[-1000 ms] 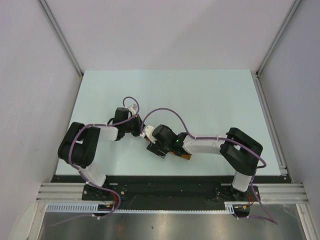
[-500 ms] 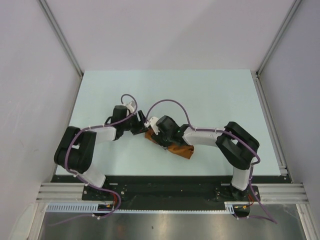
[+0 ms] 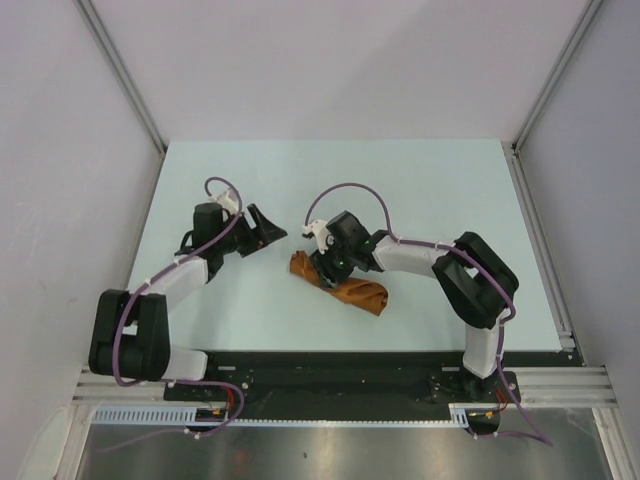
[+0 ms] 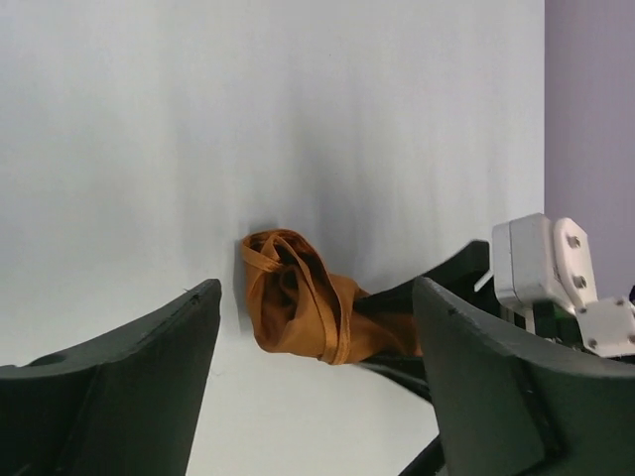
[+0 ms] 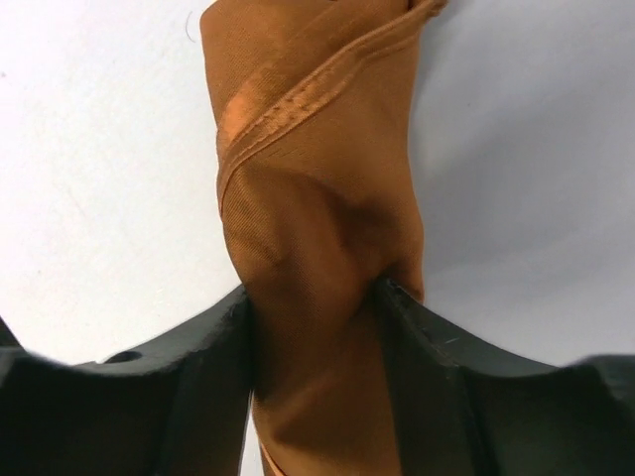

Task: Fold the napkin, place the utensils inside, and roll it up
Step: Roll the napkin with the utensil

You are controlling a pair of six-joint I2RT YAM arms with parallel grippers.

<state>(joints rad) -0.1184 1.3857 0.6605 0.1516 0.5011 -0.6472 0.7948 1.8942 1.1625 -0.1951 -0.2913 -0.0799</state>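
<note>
The rust-brown napkin (image 3: pixel 356 293) lies rolled into a short twisted tube on the table, slanting from upper left to lower right. My right gripper (image 3: pixel 325 268) is at its left part, and in the right wrist view both fingers press into the sides of the napkin (image 5: pixel 317 149), so the right gripper (image 5: pixel 313 293) is shut on it. My left gripper (image 3: pixel 270 232) is open and sits apart, to the left of the roll. In the left wrist view the napkin's coiled end (image 4: pixel 298 307) shows ahead, between the spread fingers of the left gripper (image 4: pixel 316 296). The utensils are hidden.
The pale table (image 3: pixel 420 190) is bounded by a metal rail on the right (image 3: pixel 540 250) and grey walls at the back and sides. The right arm's white wrist housing (image 4: pixel 546 263) is close behind the roll in the left wrist view.
My left gripper has opened and drawn back to the left, away from the roll. My right gripper has turned at the roll's left part and closed on it, uncovering the rest of the roll.
</note>
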